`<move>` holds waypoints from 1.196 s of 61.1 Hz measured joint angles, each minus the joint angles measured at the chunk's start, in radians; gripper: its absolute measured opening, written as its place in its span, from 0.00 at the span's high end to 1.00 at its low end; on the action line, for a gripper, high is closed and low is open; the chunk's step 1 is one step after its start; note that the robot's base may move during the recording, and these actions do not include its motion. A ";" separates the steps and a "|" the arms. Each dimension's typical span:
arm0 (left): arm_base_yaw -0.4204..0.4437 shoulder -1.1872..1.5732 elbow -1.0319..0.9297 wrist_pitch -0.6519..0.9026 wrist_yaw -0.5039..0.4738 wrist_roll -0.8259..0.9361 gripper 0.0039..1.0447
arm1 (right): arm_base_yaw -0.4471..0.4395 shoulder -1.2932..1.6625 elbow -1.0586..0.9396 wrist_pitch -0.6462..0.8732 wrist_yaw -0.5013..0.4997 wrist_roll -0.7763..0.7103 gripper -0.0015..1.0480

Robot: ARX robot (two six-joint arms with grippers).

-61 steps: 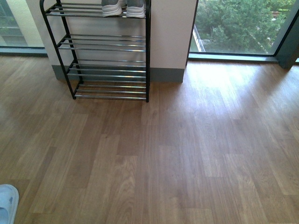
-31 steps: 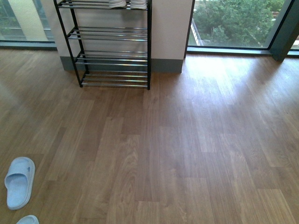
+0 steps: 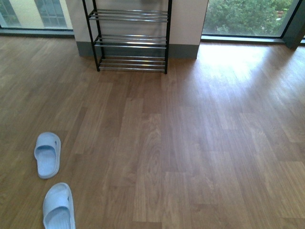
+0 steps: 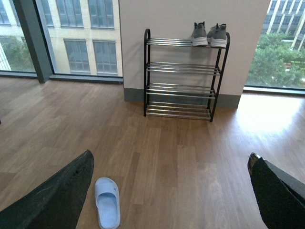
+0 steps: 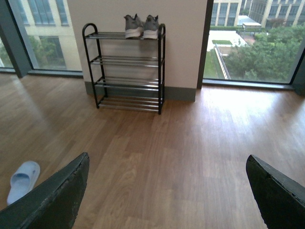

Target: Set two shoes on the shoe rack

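Note:
Two pale-blue slides lie on the wood floor at the front left, one [image 3: 48, 154] a little farther off than the other [image 3: 59, 207]. The shoe rack [image 3: 131, 40] stands against the far wall; only its lower shelves show in the front view. Grey sneakers [image 4: 208, 35] sit side by side on its top shelf, seen too in the right wrist view as the sneakers [image 5: 142, 26]. My left gripper [image 4: 171, 156] hangs open above the floor with one slide [image 4: 107, 202] beside its finger. My right gripper [image 5: 167, 157] is open and empty; a slide [image 5: 23, 180] lies off to its side.
Tall windows [image 3: 245, 16] flank the white wall pillar [image 5: 183, 43] behind the rack. A grey skirting board [image 3: 183, 50] runs along the pillar's foot. Wood flooring [image 3: 190, 143] stretches between me and the rack.
The front view has pulled back from the rack, which now sits higher and smaller. Both slides have come further into view at the lower left.

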 joint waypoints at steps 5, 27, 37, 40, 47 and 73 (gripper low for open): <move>0.000 0.000 0.000 0.000 0.000 0.000 0.09 | 0.000 0.000 0.000 0.000 0.000 0.000 0.09; 0.000 0.000 0.000 0.000 0.000 0.000 0.09 | 0.000 0.000 0.000 0.000 0.000 0.000 0.09; 0.000 0.000 0.000 0.000 0.000 0.000 0.09 | 0.000 -0.001 0.000 0.000 0.000 0.000 0.09; 0.000 0.000 0.000 0.000 0.000 0.000 0.09 | 0.000 0.000 0.000 0.000 0.000 0.001 0.09; 0.000 0.000 0.000 0.000 0.000 0.000 0.09 | 0.000 -0.001 0.000 0.000 0.000 0.001 0.09; 0.000 0.000 0.000 0.000 -0.002 0.000 0.09 | 0.000 -0.001 0.000 -0.001 -0.001 0.000 0.09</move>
